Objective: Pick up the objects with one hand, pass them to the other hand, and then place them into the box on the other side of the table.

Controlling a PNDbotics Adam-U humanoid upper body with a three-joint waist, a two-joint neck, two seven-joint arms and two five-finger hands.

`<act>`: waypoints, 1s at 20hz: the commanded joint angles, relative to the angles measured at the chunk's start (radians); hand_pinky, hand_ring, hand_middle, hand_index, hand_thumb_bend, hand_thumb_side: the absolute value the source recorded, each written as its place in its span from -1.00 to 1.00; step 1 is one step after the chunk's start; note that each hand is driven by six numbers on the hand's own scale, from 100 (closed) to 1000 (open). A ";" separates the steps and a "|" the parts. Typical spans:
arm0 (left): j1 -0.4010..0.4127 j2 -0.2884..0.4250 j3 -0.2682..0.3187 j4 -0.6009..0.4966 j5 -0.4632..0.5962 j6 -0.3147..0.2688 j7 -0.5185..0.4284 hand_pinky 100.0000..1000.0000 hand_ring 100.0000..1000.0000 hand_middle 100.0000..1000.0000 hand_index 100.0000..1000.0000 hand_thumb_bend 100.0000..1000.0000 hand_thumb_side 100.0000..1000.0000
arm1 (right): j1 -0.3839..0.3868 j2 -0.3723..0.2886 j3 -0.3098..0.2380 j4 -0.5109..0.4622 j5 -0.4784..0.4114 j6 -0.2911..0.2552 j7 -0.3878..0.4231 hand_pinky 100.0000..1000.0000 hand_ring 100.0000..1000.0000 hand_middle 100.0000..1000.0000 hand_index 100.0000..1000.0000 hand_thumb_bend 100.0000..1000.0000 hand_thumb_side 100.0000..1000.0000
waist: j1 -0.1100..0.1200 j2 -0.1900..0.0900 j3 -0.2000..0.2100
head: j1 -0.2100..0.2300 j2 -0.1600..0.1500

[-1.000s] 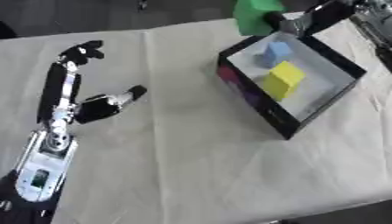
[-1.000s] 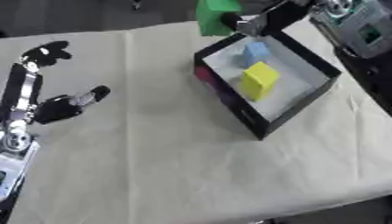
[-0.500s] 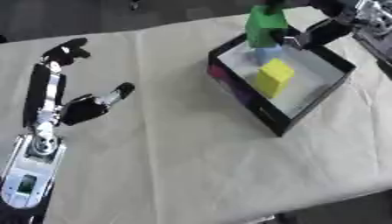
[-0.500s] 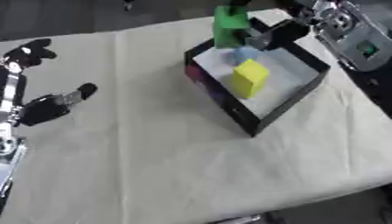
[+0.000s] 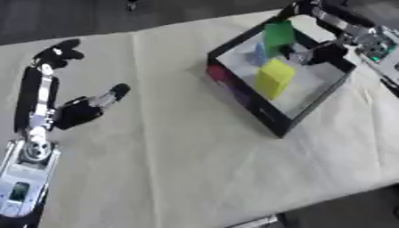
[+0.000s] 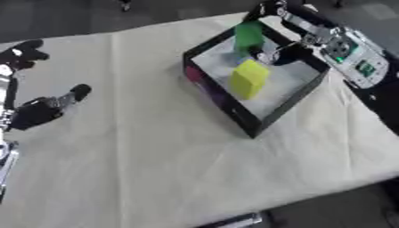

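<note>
We see our right hand [image 5: 315, 53] reaching into the black box [image 5: 257, 109] at about two o'clock on the cream-covered table [image 5: 187, 169]. It sits just beside the green block [image 5: 277, 36]; we cannot tell whether the fingers are curled on the block or apart from it. The green block is up over the far side of the box, with a blue block [image 5: 257, 55] beside it and a yellow block [image 5: 273, 78] nearer the middle. Our left hand [image 5: 59, 109] rests at nine o'clock, fingers open but curved, holding nothing.
</note>
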 commanded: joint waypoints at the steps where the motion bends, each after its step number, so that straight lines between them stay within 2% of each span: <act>1: -0.009 0.011 0.006 -0.017 0.008 -0.003 0.022 0.53 0.45 0.14 0.62 0.55 -0.10 | -0.003 -0.038 -0.017 -0.002 0.053 0.015 -0.030 0.85 0.74 0.72 0.82 -0.50 -0.84 | 0.008 -0.018 -0.001 | 0.005 -0.002; 2: -0.008 0.012 0.005 -0.017 0.008 -0.005 0.026 0.54 0.45 0.14 0.62 0.55 -0.10 | -0.003 -0.037 -0.019 -0.002 0.062 0.022 -0.040 0.84 0.70 0.66 0.77 -0.48 -1.00 | 0.008 -0.018 -0.001 | 0.006 -0.002; 5: -0.008 0.013 0.006 -0.015 0.009 -0.005 0.034 0.54 0.45 0.14 0.62 0.55 -0.10 | -0.001 -0.036 -0.019 -0.003 0.055 0.044 -0.062 0.84 0.70 0.68 0.79 -0.50 -1.00 | 0.009 -0.018 0.000 | 0.011 -0.002; 11: -0.005 0.013 0.007 -0.014 0.009 -0.002 0.038 0.53 0.45 0.14 0.62 0.55 -0.10 | 0.000 -0.037 -0.023 -0.016 0.022 0.052 -0.066 0.85 0.69 0.68 0.79 -0.54 -1.00 | 0.004 -0.018 0.001 | 0.015 -0.002; 12: -0.004 0.013 0.008 -0.015 0.010 -0.001 0.040 0.53 0.44 0.14 0.61 0.53 -0.10 | 0.000 -0.034 -0.023 -0.017 0.012 0.056 -0.063 0.86 0.70 0.69 0.82 -0.72 -1.00 | 0.003 -0.018 0.002 | 0.016 -0.002; 13: -0.002 0.012 0.011 -0.018 0.014 -0.001 0.044 0.52 0.44 0.14 0.61 0.50 -0.09 | -0.001 -0.020 -0.023 -0.019 -0.016 0.071 -0.045 0.89 0.70 0.71 0.85 -1.00 -0.88 | 0.003 -0.019 0.003 | 0.020 -0.002; 14: 0.003 0.014 0.018 -0.026 0.020 0.001 0.052 0.52 0.44 0.14 0.60 0.39 -0.11 | -0.005 0.013 -0.030 -0.031 -0.078 0.097 -0.015 0.96 0.71 0.75 0.94 -1.00 -0.50 | 0.004 -0.019 0.004 | 0.030 -0.002; 15: 0.011 0.019 0.031 -0.041 0.032 0.003 0.066 0.51 0.44 0.13 0.59 0.27 -0.06 | -0.014 0.058 -0.051 -0.067 -0.185 0.125 0.017 0.98 0.70 0.75 0.97 -1.00 -0.18 | 0.005 -0.019 0.003 | 0.046 -0.002; 16: 0.020 0.031 0.050 -0.059 0.052 0.010 0.085 0.52 0.44 0.14 0.57 0.14 0.02 | -0.022 0.094 -0.082 -0.125 -0.316 0.155 0.040 0.99 0.70 0.76 0.98 -1.00 -0.02 | 0.008 -0.020 0.002 | 0.065 -0.002; 18: 0.033 0.068 0.090 -0.097 0.096 0.028 0.121 0.52 0.44 0.16 0.56 -0.12 0.17 | -0.021 0.120 -0.137 -0.241 -0.545 0.224 0.069 1.00 0.72 0.78 1.00 -1.00 0.02 | 0.009 -0.023 0.001 | 0.101 -0.002; 20: 0.043 0.103 0.119 -0.132 0.136 0.047 0.147 0.52 0.45 0.18 0.57 -0.16 0.20 | -0.009 0.124 -0.173 -0.318 -0.690 0.289 0.096 1.00 0.73 0.79 1.00 -1.00 0.04 | 0.007 -0.028 0.000 | 0.119 -0.002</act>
